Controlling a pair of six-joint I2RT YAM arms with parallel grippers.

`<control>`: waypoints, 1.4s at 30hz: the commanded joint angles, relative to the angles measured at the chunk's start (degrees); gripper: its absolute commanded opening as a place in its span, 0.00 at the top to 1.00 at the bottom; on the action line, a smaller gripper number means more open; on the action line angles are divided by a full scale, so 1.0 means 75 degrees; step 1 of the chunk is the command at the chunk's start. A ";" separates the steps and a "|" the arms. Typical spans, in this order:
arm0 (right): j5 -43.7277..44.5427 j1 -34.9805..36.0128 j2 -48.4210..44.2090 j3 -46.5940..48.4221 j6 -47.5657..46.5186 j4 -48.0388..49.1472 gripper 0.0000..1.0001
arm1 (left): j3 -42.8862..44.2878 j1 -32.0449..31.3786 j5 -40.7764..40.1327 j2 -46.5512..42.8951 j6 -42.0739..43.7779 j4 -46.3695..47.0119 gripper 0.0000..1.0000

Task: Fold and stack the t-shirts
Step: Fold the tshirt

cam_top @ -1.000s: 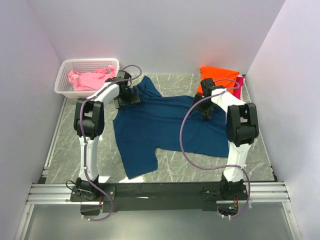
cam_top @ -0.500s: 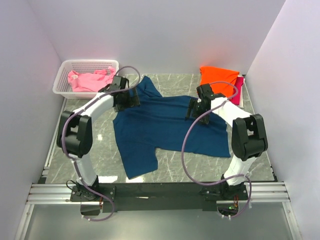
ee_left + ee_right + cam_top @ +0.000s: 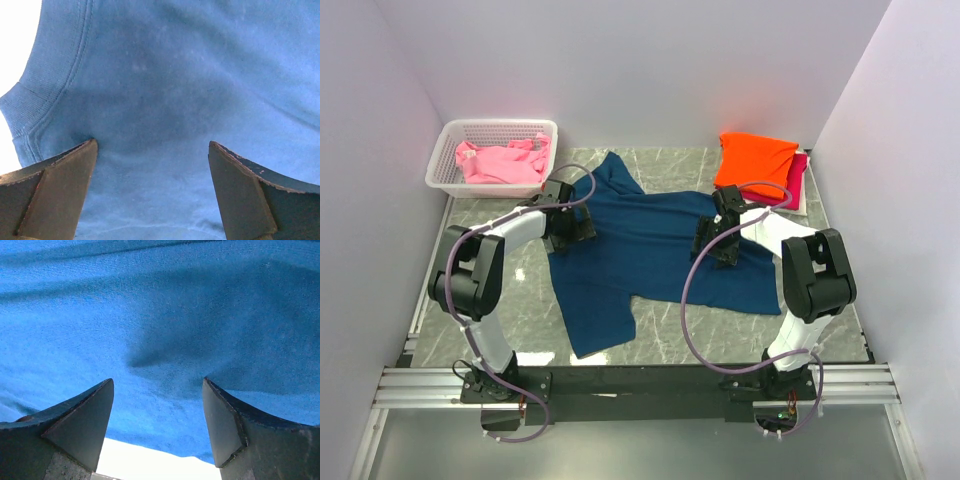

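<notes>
A large navy t-shirt [image 3: 640, 255] lies spread flat in the middle of the table. My left gripper [image 3: 572, 226] hangs open just over its left side by the ribbed collar [image 3: 52, 82], fingers [image 3: 60, 185] wide apart with only cloth [image 3: 165, 90] beneath. On the shirt's right side my right gripper [image 3: 714, 243] is open too, low over the blue fabric [image 3: 160, 310] near its edge, nothing between the fingers [image 3: 227, 425]. A pink t-shirt [image 3: 500, 162] is crumpled in the basket. A folded orange t-shirt [image 3: 757, 158] rests on a magenta one [image 3: 798, 178] at the back right.
The white lattice basket [image 3: 448, 150] stands in the back left corner. Pale walls close in the left, back and right sides. A strip of bare marble table [image 3: 670, 345] runs along the near edge before the arms' mounting rail [image 3: 640, 385].
Both arms have drawn back toward the near edge. The left gripper stayed over the shirt's collar area; the right stayed over the shirt.
</notes>
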 commanded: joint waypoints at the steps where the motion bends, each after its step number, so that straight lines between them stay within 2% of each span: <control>1: 0.0015 0.0053 -0.0051 -0.0004 0.0039 0.0298 0.22 | 0.0056 0.0036 -0.0155 0.0352 0.0022 0.0203 0.01; 8: 0.0086 0.0053 0.0441 0.0475 0.0074 -0.0193 0.22 | 0.0536 0.0469 -0.0400 0.1194 0.0268 0.0085 0.00; 14: 0.0144 0.0053 0.0839 0.1166 0.0086 -0.0604 0.22 | 0.1590 0.0587 -0.0776 0.1875 0.0911 -0.0184 0.00; 20: 0.0121 0.0030 0.1320 0.1951 -0.0008 -0.0944 0.22 | 0.2715 0.0576 -0.0683 0.2414 0.1323 -0.0313 0.01; 27: -0.0055 0.0029 0.1321 0.2421 -0.0160 -0.0968 0.22 | 0.3220 0.0365 -0.0461 0.2029 0.1675 -0.0254 0.01; 31: -0.0055 0.0041 0.1134 0.2551 -0.0183 -0.0991 0.22 | 0.2952 -0.0056 -0.0589 0.1048 0.1675 -0.0231 0.01; 35: 0.0015 0.0041 0.0595 0.2236 -0.0125 -0.0886 0.22 | 0.2133 -0.0373 -0.0951 -0.0146 0.1336 -0.0161 0.01; 42: 0.0191 0.0029 -0.0436 0.1017 -0.0113 -0.0593 0.22 | -0.0784 -0.0584 -0.1749 -0.2528 0.0118 -0.0231 0.01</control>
